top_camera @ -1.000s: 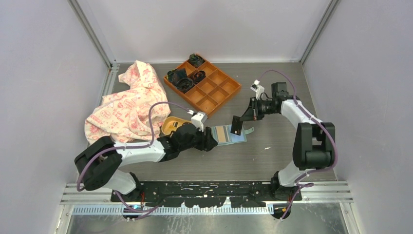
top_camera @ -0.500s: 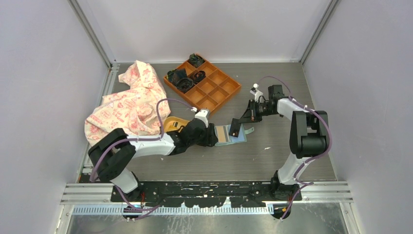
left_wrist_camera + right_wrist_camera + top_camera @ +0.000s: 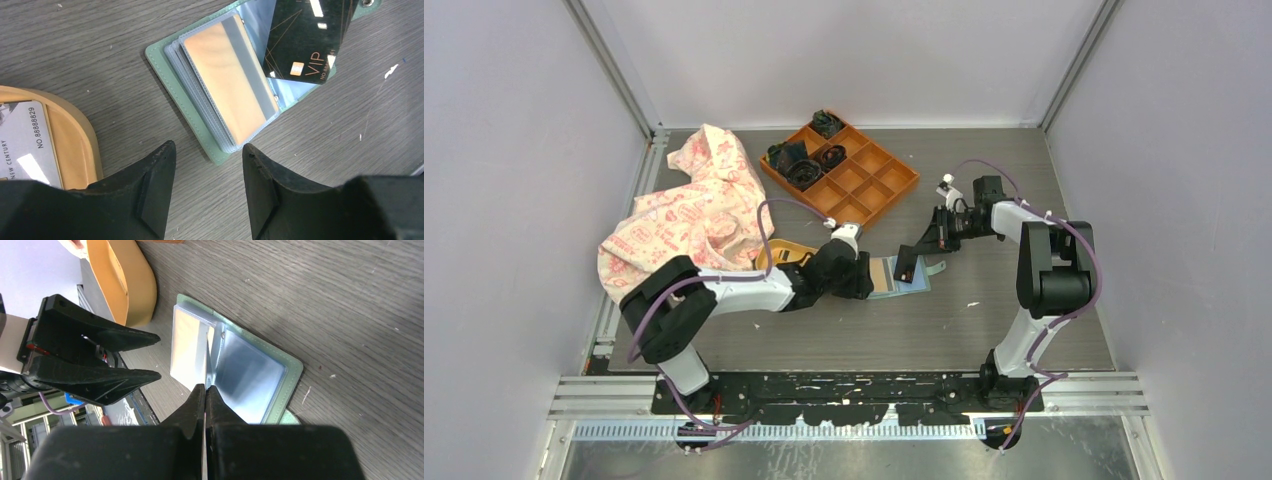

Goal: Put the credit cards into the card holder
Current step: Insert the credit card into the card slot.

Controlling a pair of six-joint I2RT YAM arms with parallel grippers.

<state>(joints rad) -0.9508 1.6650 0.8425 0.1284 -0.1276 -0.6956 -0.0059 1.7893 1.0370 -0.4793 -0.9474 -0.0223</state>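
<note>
Right gripper (image 3: 205, 390) has its two fingers pressed together on one black card (image 3: 305, 40), pinching it by its upper edge so that it hangs tilted over the card holder (image 3: 172, 80). Left gripper (image 3: 207, 190) stands with its jaws spread and nothing between them, low over the table (image 3: 984, 330).

Three cards show in all. The black one, marked VIP in gold, is in the right gripper. One grey-white card (image 3: 25, 145) lies flat in the yellow dish (image 3: 75, 145), to the left of the left gripper.

One card holder lies open and flat on the table, green cover down. A stack of clear sleeves with a tan-orange card inside sits on its left half and a blue page on its right half. Its near corner lies just beyond the left gripper's fingertips, between them in line but not touched. The black card overlaps the blue page, and from the right wrist it shows edge-on, running down to the fold beside the sleeves. Whether it has entered a slot cannot be told.

One orange tray (image 3: 879, 180) of twelve compartments sits at the back, with dark items in a few of them. One patterned cloth (image 3: 689, 215) lies crumpled at the left, well apart from the holder.
</note>
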